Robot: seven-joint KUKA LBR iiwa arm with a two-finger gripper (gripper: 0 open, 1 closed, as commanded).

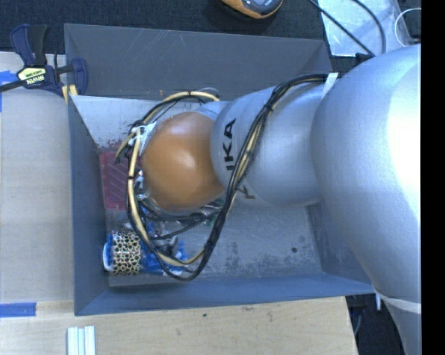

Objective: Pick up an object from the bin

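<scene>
- The arm [296, 154] reaches in from the right, low inside the bin [86, 220], with its wrist over the left half.
- The orange cover [178, 161] and the looping cables [208, 235] sit right above the working end and hide most of it from the camera.
- The gripper [160, 224] is tucked beneath that cover. Released or clenched? I cannot tell from up here.
- Nearest to it is a small leopard-print roll [125, 252], lying in the front-left corner against the bin's front wall.
- Just beside the roll, towards the right, is a blue thing [177, 256], partly crossed by the cables. What kind of thing it is, I cannot make out.
- Further back along the left wall lies a flat dark-red piece [113, 180], partly covered by the wrist.
- Progress, as I judge it: the descent looks done, since the wrist is down among the things and not hovering high.
- Nothing can be seen in a grasp, so I would not call the pick made.
- To my eye, what is left is a firm grip on one thing, most likely from that front-left cluster, and then the lift clear of the bin.
- The roll and the blue thing both rest on the floor of the bin, neither raised.
</scene>
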